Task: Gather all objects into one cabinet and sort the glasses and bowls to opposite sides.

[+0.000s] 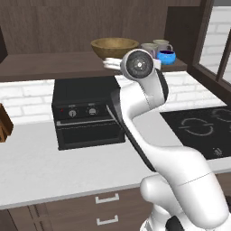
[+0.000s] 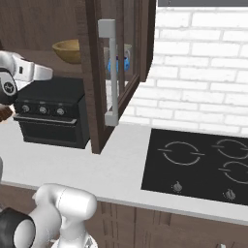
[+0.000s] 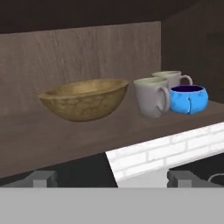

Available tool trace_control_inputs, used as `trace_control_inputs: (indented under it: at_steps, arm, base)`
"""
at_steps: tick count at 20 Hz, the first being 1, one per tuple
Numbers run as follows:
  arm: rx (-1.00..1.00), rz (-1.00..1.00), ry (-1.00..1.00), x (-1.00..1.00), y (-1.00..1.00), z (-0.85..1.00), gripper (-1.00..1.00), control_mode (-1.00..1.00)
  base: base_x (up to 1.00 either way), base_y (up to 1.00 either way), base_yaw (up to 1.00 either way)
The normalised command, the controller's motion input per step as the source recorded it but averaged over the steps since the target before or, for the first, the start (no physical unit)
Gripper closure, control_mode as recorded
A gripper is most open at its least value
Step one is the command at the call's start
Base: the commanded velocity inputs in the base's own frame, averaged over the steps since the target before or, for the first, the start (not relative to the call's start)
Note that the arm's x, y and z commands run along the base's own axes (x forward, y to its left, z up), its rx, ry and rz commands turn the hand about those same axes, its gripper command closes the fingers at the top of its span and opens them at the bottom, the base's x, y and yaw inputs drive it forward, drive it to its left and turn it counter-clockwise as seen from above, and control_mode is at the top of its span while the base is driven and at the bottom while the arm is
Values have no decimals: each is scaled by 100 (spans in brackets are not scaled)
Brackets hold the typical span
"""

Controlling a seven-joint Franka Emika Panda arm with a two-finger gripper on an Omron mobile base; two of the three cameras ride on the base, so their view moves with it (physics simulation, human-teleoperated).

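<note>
On the plank shelf (image 3: 52, 140) of the dark wood cabinet, the wide tan wooden bowl (image 3: 83, 99) sits at the left. To its right stand two pale mugs, one in front (image 3: 151, 96) and one behind (image 3: 171, 78). The small blue bowl (image 3: 188, 99) touches or nearly touches them at the far right. My gripper (image 3: 113, 178) is open and empty, hanging short of the shelf's front edge and facing it. From the left base view, the wooden bowl (image 1: 114, 46), mugs (image 1: 149, 48) and blue bowl (image 1: 166, 57) show past the arm's wrist.
A black toaster oven (image 1: 88, 113) stands on the white counter under the shelf. The cabinet's glass-paned door (image 2: 114, 72) is swung open to the right of the hand. A black cooktop (image 1: 198, 128) lies at the right. Drawers with silver handles (image 1: 106, 210) are below.
</note>
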Motion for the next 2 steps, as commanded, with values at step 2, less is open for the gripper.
trace_control_inputs:
  at_steps: [2]
  arm:
    - [0,0,0,-37,0,41,-100,-100]
  base:
    - [0,0,0]
